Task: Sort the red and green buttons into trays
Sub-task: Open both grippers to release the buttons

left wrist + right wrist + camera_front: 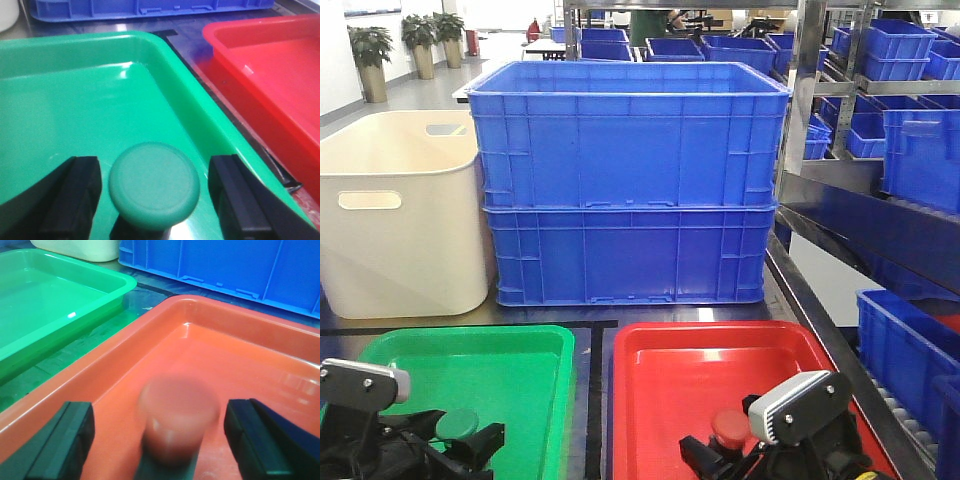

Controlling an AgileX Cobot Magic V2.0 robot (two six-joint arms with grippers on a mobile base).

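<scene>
The green button (154,184) stands on its dark body inside the green tray (75,100), between the spread fingers of my left gripper (155,175); there are gaps on both sides, so the gripper is open. In the front view this button (457,424) sits at the near end of the green tray (520,345). The red button (179,415), blurred, sits in the red tray (240,355) between the wide-apart fingers of my open right gripper (160,427), untouched by them. The front view shows the red button (730,425) low in the red tray (700,375).
Two stacked deep blue crates (625,180) stand right behind the trays, with a cream-white tub (400,210) to their left. A metal rack of blue bins (910,100) runs along the right, and another blue crate (905,350) sits beside the red tray.
</scene>
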